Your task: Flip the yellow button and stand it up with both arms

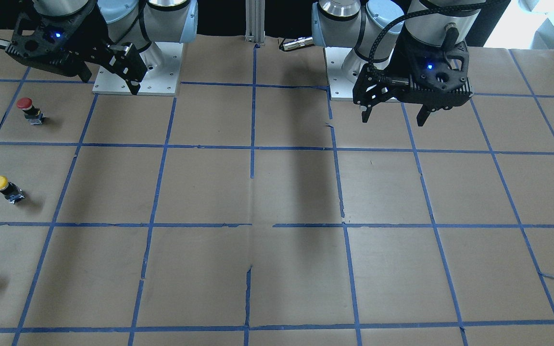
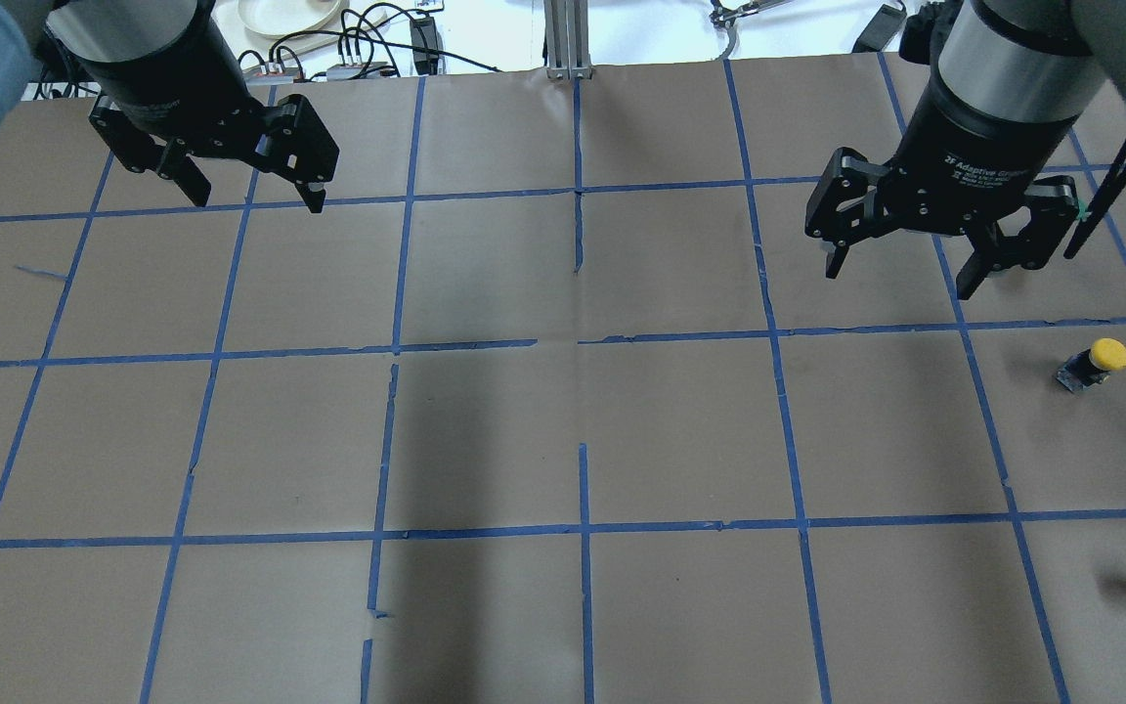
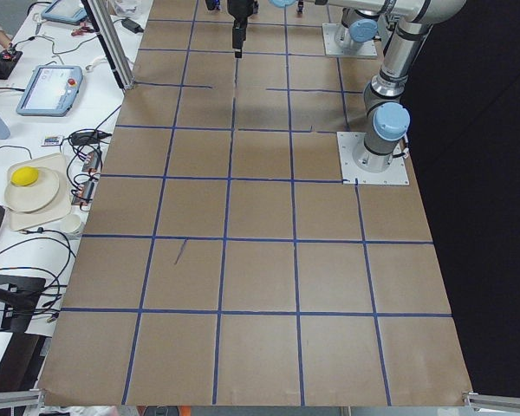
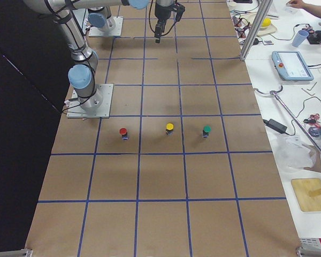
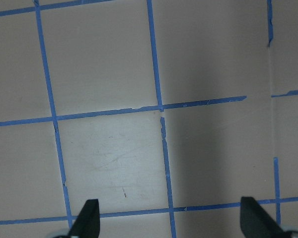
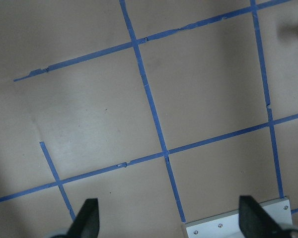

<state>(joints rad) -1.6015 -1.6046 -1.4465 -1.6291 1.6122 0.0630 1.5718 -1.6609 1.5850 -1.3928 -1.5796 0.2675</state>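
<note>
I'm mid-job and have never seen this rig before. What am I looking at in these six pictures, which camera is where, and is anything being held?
The machine is a robot with a left arm and a right arm, bolted to a table covered in brown paper with a blue tape grid. Two pictures look down on the table, one from behind the robot and one facing it. Two look along the table from its ends. Two come from cameras on the wrists, looking down past the fingertips. The left end effector and the right end effector both hang open above the table and hold nothing. On the robot's right side, small push buttons sit in a row: a red button, the yellow button and, in the right-end view, a green button. Nothing touches them.
</note>
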